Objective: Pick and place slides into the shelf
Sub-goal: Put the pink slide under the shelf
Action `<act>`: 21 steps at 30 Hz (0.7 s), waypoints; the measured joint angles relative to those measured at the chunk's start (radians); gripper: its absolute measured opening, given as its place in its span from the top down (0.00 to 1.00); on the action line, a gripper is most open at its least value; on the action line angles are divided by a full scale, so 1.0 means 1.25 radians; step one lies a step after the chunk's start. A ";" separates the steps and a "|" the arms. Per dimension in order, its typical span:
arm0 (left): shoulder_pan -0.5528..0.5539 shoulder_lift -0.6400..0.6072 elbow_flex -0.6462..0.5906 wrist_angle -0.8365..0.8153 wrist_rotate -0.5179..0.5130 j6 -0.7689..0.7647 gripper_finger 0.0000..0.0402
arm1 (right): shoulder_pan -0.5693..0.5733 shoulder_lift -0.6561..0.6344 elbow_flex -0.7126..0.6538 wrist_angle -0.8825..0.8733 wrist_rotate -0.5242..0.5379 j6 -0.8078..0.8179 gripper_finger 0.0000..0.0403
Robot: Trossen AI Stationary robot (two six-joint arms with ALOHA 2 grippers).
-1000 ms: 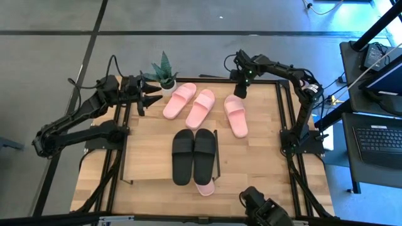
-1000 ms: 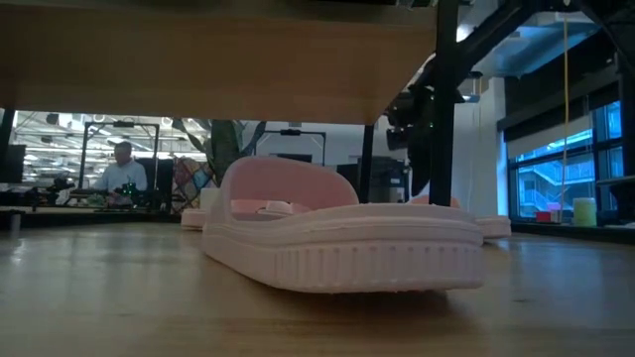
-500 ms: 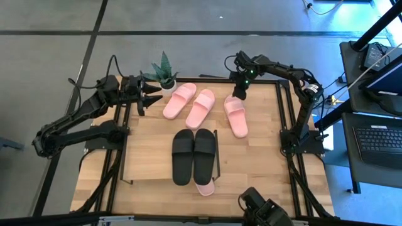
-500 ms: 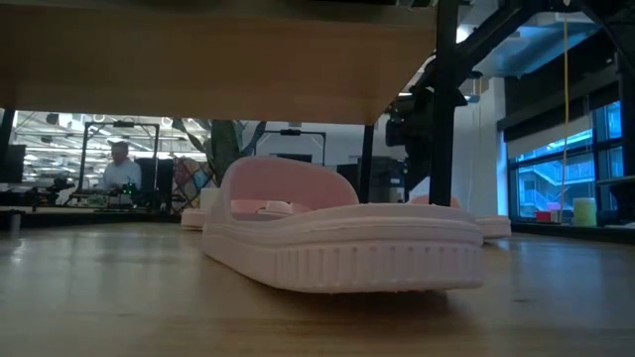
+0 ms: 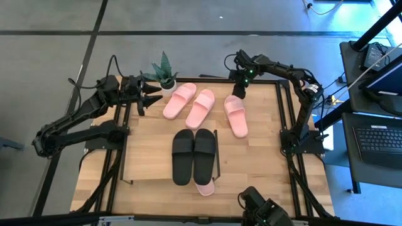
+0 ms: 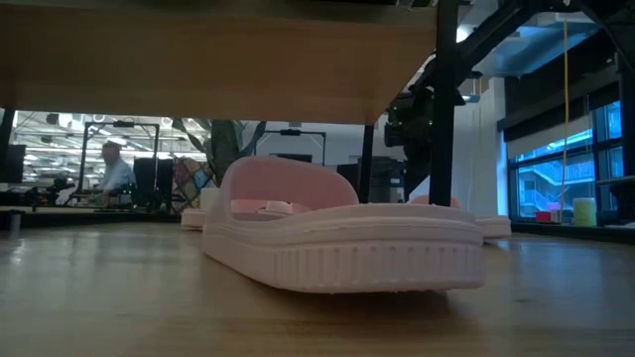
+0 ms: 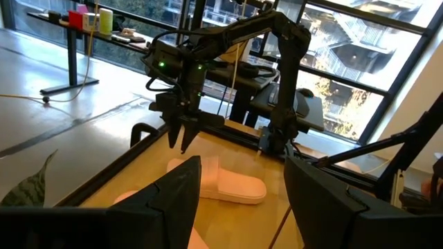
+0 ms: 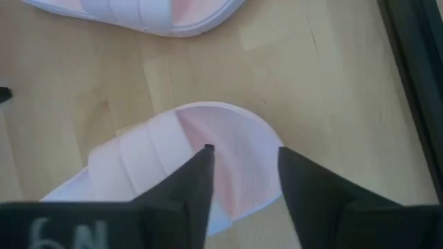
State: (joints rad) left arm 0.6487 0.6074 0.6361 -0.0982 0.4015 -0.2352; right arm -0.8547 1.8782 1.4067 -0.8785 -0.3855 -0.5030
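A single pale pink slide (image 5: 235,116) lies on the table at the far right, and my right gripper (image 5: 237,91) hangs open just above its far end (image 8: 232,149), the left finger over the footbed and the right finger at its end rim. In the left wrist view the fingertips (image 7: 183,142) stand clear of the slide. A pink pair (image 5: 190,103) lies at the far middle. A black pair (image 5: 193,156) rests on the shelf (image 5: 147,147), and another pink slide (image 6: 342,243) lies beneath the board. My left gripper (image 5: 147,97) waits open at the far left, pointing level.
A potted plant (image 5: 163,70) stands at the far edge beside my left gripper. The shelf's black end frame (image 5: 217,154) runs along the black pair's right side. Bare table wood (image 5: 264,182) lies to the right of the shelf. A person sits far off in the room.
My right gripper has turned a little at the wrist while staying over the far end of the single pink slide. No slide has moved.
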 joint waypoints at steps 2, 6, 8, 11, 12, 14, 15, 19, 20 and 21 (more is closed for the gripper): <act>0.000 0.000 0.000 -0.001 0.000 0.000 0.50 | 0.000 0.000 0.000 0.003 0.000 0.000 0.54; 0.000 0.000 0.000 -0.020 0.000 -0.002 0.50 | 0.000 0.000 0.001 -0.031 0.003 0.001 0.45; 0.000 0.000 0.000 -0.031 0.000 -0.021 0.50 | 0.000 0.000 0.001 -0.064 0.014 0.017 0.43; 0.000 0.000 0.000 -0.039 0.000 -0.040 0.50 | -0.002 0.000 0.001 -0.104 -0.006 0.023 0.42; 0.000 0.000 0.000 -0.039 0.000 -0.041 0.50 | -0.003 0.000 0.001 -0.110 -0.024 0.021 0.41; 0.000 0.000 0.000 -0.039 0.000 -0.041 0.50 | -0.005 0.000 0.001 -0.112 -0.065 0.018 0.41; 0.000 0.000 0.000 -0.039 0.000 -0.041 0.50 | -0.005 0.000 0.001 -0.106 -0.077 0.018 0.41; 0.000 0.000 0.000 -0.038 0.000 -0.042 0.50 | -0.007 0.006 0.002 -0.073 -0.085 0.036 0.41; 0.000 0.000 0.000 -0.038 0.000 -0.044 0.50 | -0.009 0.011 0.002 -0.065 -0.089 0.044 0.41; 0.000 0.000 0.000 -0.038 0.000 -0.050 0.50 | -0.011 0.021 0.002 -0.064 -0.095 0.049 0.41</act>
State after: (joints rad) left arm 0.6483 0.6075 0.6365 -0.1455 0.4015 -0.2973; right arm -0.8680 1.9043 1.4090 -0.9590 -0.5043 -0.4412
